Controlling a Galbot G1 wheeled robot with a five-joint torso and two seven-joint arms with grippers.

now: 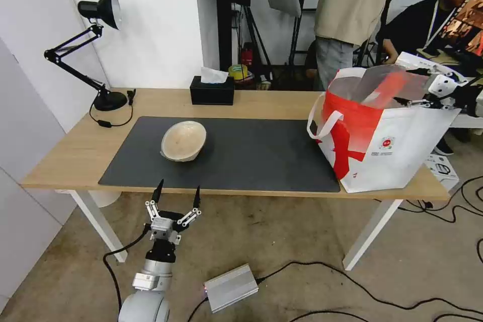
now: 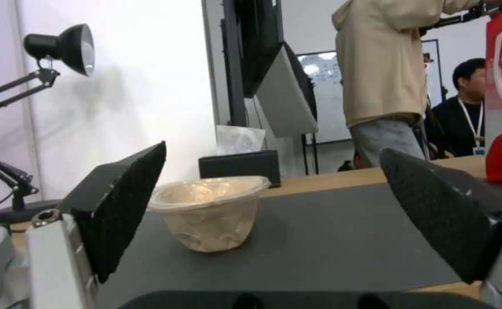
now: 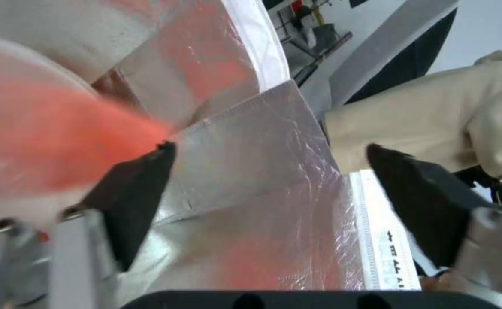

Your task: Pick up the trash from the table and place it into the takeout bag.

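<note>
Left gripper (image 1: 177, 191): jaws spread wide, nothing between them. It hangs off the near edge of the table (image 1: 60, 161), just above tabletop level, pointed toward 12 o'clock at the beige bowl (image 1: 183, 141). In the left wrist view the bowl (image 2: 211, 212) sits between the two pads but well beyond their tips, upright on the dark mat (image 1: 251, 156), no contact.

Right gripper (image 1: 425, 95): jaws released, empty, at the rim of the takeout bag (image 1: 402, 156), at the table's 3 o'clock end. Right wrist view looks into the foil lining (image 3: 262, 171); a blurred translucent red shape (image 3: 45, 141) sits right at the lens, probably the red cup already in the bag, can't confirm.

Black tissue box (image 1: 212, 90) at 12 o'clock of the bowl, far edge; not trash.

Risks, my read:
- Bowl is thin and flexible; a hard pinch on the wall may buckle it or pop it out.
- Left gripper has to clear the table edge first; a low approach clips it.
- Right gripper could snag the foil flap and tip the bag.
</note>
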